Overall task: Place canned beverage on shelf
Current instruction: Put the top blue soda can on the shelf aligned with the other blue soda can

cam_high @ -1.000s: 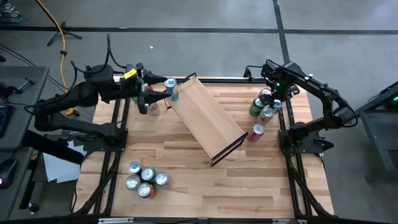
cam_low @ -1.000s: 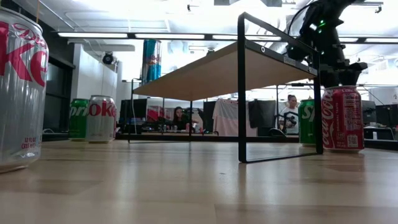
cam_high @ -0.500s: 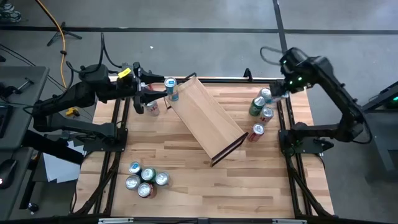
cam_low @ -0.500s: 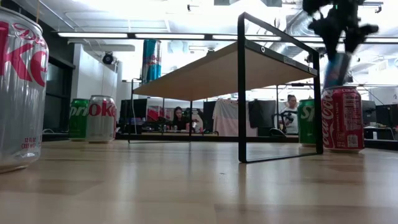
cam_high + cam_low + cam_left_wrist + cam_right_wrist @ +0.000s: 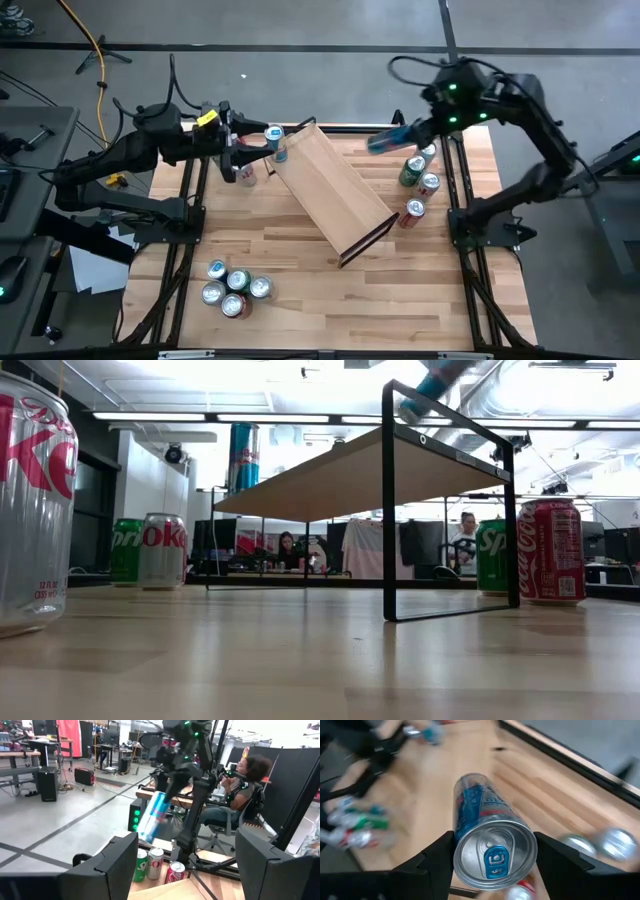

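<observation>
I have the slim blue energy-drink can point(image 5: 388, 139) clamped in the right gripper point(image 5: 492, 851), its fingers point(image 5: 436, 854) pressed against the can's sides near the top end. The can is in the air, tilted partway, over the far right part of the table and just off the shelf point(image 5: 330, 190). A second ago this gripper was down among the cans by the right edge; since then it has lifted the can and swung it toward the shelf, so the pick-up looks done and the carry is under way.

A tall blue can point(image 5: 244, 458) already stands on the shelf's far end. Left behind on the tabletop point(image 5: 300, 300) near the right edge are the Sprite can point(image 5: 490, 556) and the Coca-Cola can point(image 5: 551, 551).

My left gripper point(image 5: 236, 155) waits at the shelf's far left corner with its fingers point(image 5: 107, 867) spread and nothing between them.

Next I judge I must right the can before setting it on the plank
</observation>
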